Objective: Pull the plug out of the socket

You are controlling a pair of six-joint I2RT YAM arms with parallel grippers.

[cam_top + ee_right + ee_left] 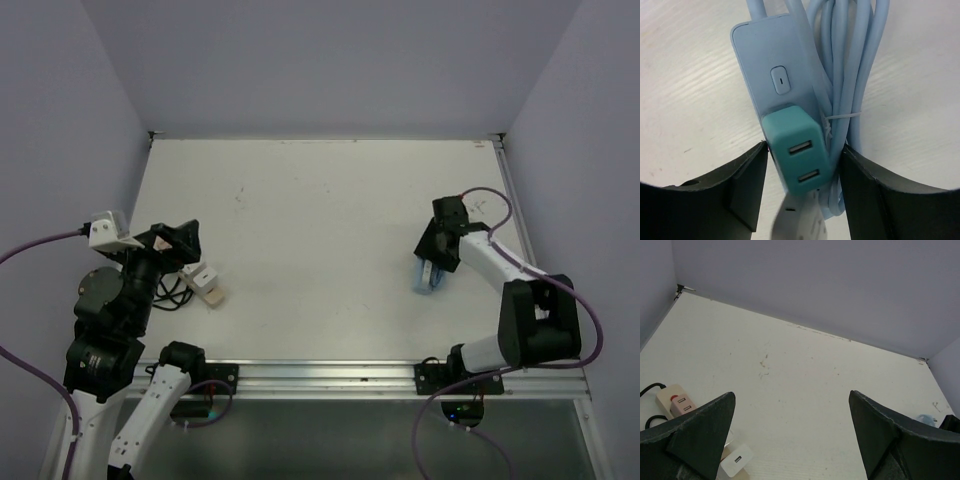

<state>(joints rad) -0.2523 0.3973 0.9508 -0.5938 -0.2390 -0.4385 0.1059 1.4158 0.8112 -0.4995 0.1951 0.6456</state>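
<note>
A teal two-port USB plug (795, 135) sits in a light blue power strip (760, 50), with the strip's bundled blue cable (855, 60) beside it. My right gripper (804, 146) straddles them. Its left finger touches the plug's side and its right finger presses the cable. In the top view this gripper (432, 272) is over the blue strip (428, 284) at the right. My left gripper (792, 394) is wide open and empty, above a white plug (737, 460) in a beige power strip (675, 399).
The beige strip (212, 292) with its white plug (199, 273) and a black cord (172, 293) lie at the near left, under my left gripper (183, 243). Walls close the table's back and sides. A metal rail (330, 375) runs along the near edge.
</note>
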